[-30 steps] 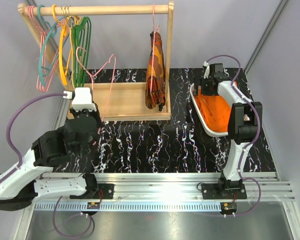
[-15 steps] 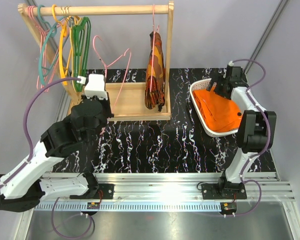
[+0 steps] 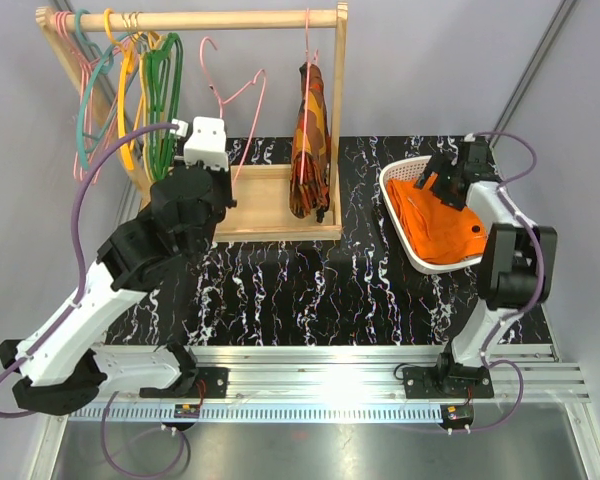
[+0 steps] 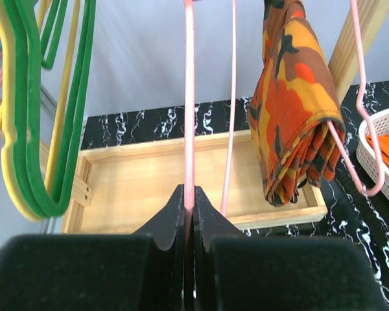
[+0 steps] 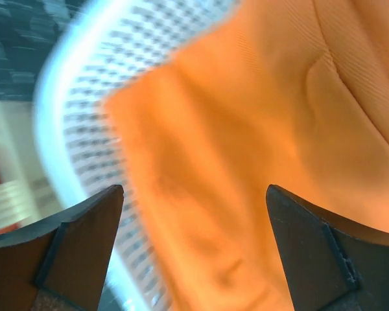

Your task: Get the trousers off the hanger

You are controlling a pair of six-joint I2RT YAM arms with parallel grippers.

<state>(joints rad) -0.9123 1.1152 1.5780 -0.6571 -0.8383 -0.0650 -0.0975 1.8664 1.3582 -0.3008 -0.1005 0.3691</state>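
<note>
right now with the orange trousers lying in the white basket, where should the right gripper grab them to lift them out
Pinch a raised fold near the middle of the trousers, coming straight down from above. The basket walls close off the sides, and the cloth lies crumpled rather than flat, so a ridge probably gives the open right gripper something to close on.

Overhead, two wrist close-ups; trousers (image 3: pixel 438 214) shared
</note>
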